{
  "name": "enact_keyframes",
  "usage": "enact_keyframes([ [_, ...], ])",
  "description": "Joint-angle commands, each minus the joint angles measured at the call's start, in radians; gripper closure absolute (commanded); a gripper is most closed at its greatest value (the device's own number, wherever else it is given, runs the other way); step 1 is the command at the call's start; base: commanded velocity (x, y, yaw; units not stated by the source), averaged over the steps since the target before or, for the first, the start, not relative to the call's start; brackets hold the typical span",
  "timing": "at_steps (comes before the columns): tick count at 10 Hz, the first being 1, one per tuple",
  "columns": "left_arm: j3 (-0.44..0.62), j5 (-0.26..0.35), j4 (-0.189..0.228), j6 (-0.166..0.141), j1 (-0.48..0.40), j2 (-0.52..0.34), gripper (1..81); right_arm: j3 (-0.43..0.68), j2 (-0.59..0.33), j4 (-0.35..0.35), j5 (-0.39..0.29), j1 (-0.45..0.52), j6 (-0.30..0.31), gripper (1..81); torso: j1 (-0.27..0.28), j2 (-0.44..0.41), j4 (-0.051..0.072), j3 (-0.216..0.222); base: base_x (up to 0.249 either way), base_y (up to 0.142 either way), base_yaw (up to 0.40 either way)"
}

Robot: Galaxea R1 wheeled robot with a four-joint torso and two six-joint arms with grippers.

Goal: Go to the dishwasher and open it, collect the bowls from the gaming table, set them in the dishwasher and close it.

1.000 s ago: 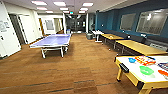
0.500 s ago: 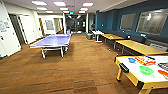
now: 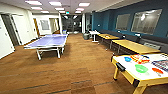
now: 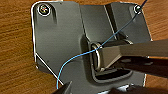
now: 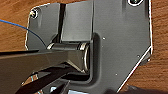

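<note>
head view, gaming table (image 3: pixel 130 76): sits low on the right of a big room with brown wood-look flooring, glossy white top, yellow sides and legs
head view, bowls: small blue bowl (image 3: pixel 127 59) near the table's far edge, wider green bowl (image 3: pixel 141 68) closer to the near edge, well apart from each other
head view, other stuff: orange-red piece (image 3: pixel 157 71) beside the green one, blue ping-pong table (image 3: pixel 48 41) across the room, yellow-topped tables (image 3: pixel 135 46) along the blue wall
left wrist view: dark robot plate over wood floor, thin blue wire (image 4: pixel 75 56) crossing it, honestly can't tell if the pincer is apart or together
right wrist view: same deal, plate and floor, pincer state can't tell either
</note>
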Motion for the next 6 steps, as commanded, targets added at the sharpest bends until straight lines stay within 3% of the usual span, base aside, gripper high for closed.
enact_keyframes([
  [1, 0.000, 0.047, 0.003, 0.003, -0.056, -0.008, 1.0, 0.006, 0.008, 0.001, -0.054, 0.043, 0.000, 1.0, 0.001, 0.000, 0.000, 0.000, 0.000, 0.000, -0.400],
  [2, 0.000, 0.047, 0.003, 0.003, -0.056, -0.008, 1.0, 0.006, 0.008, 0.001, -0.054, 0.044, 0.000, 1.0, 0.001, 0.000, 0.000, 0.000, 0.000, 0.000, -0.400],
  [5, 0.000, 0.047, 0.002, 0.002, -0.054, -0.010, 1.0, 0.006, 0.008, 0.000, -0.054, 0.041, 0.000, 1.0, 0.001, 0.000, 0.000, 0.000, 0.000, -0.300, 0.000],
  [6, 0.000, 0.047, 0.003, 0.003, -0.056, -0.008, 1.0, 0.006, 0.008, 0.000, -0.054, 0.041, 0.000, 1.0, 0.001, 0.000, 0.000, 0.000, 0.000, 0.000, -0.400],
])
